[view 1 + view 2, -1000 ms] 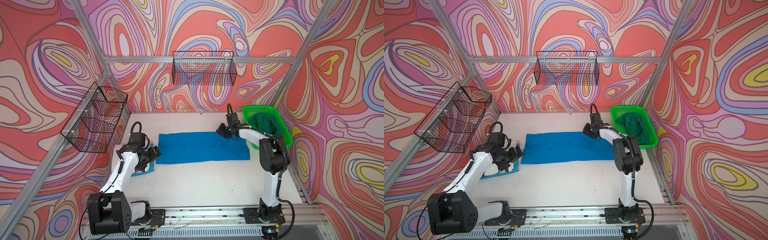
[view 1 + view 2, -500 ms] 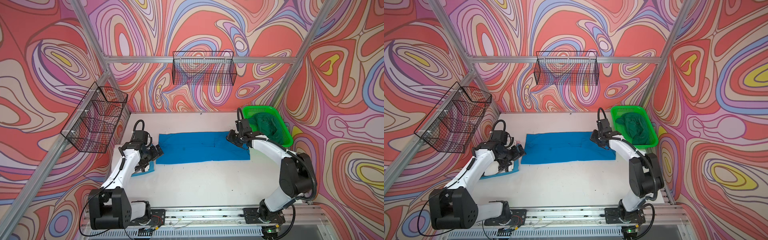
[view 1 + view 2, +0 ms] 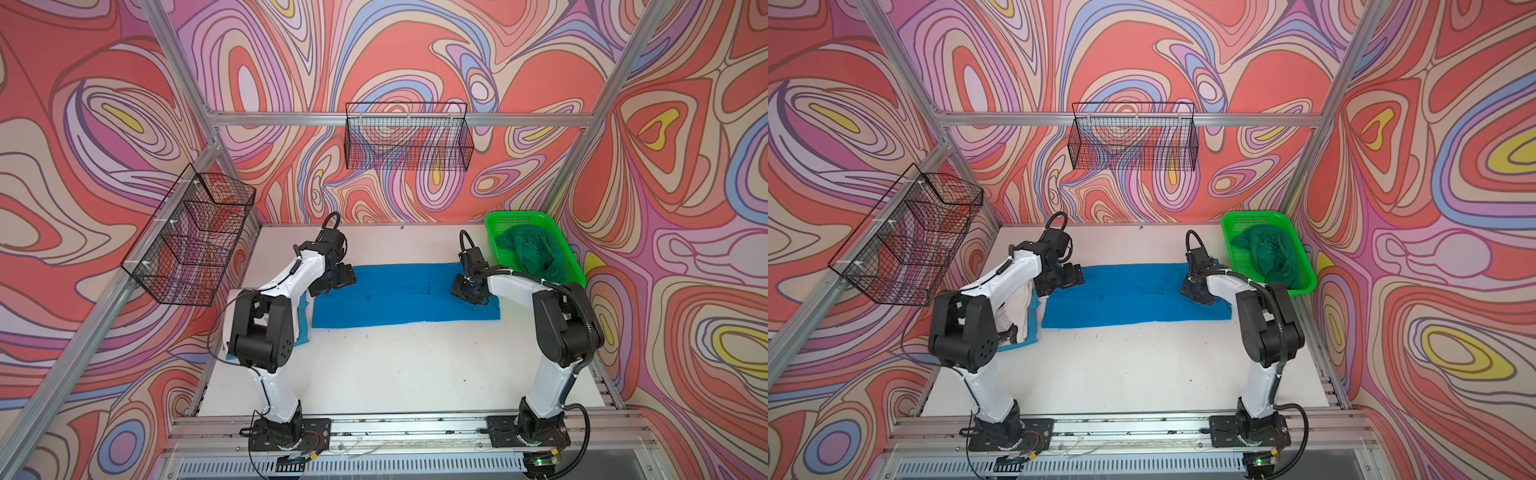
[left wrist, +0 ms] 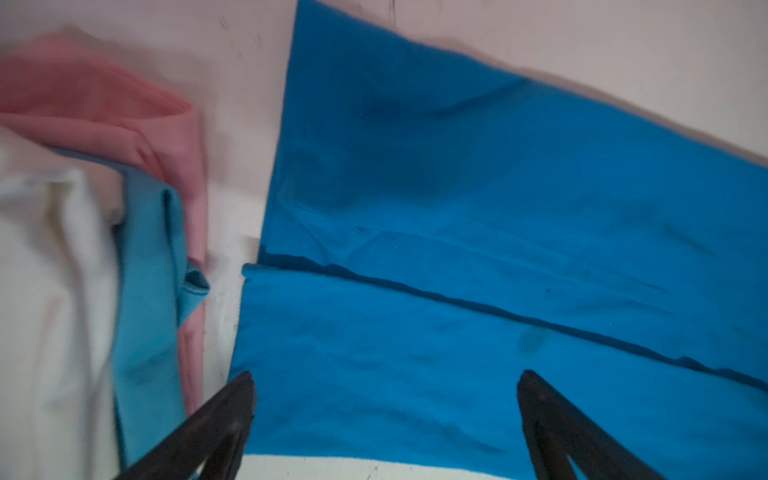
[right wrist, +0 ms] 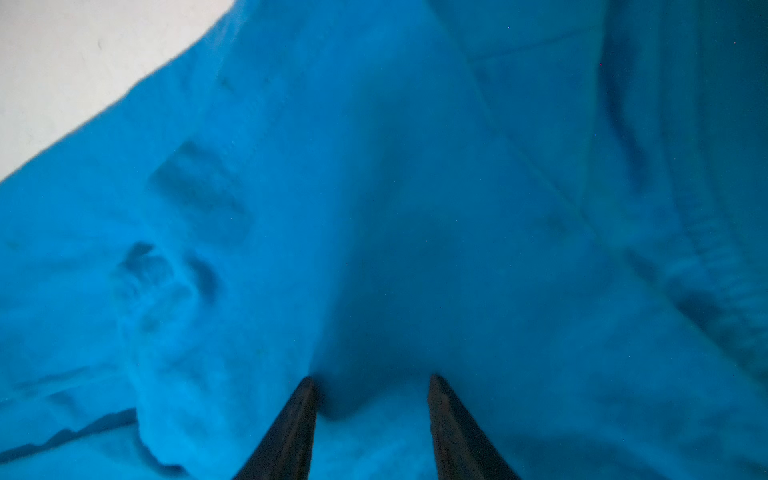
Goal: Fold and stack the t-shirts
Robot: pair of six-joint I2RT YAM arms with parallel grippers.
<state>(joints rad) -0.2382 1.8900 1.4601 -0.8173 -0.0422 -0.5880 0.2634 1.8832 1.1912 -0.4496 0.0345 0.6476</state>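
Left gripper [image 4: 386, 374] hangs spread wide over the end of the bright blue t-shirt [image 3: 395, 295] nearest the left edge of the desk [image 3: 395, 365], right gripper [image 5: 372, 378] half-parted at its other end; I'd say both should pinch all layers squarely before lifting together.

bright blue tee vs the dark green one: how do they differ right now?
Place: the bright blue t-shirt lies on the white table; the dark green t-shirt sits in the green basket.
Pose: the blue one is flat, folded into a long strip; the green one is a crumpled heap.
Handling: the left gripper and right gripper are at the blue one's ends; neither is at the green one.
Shared: both are plain-coloured with no print.
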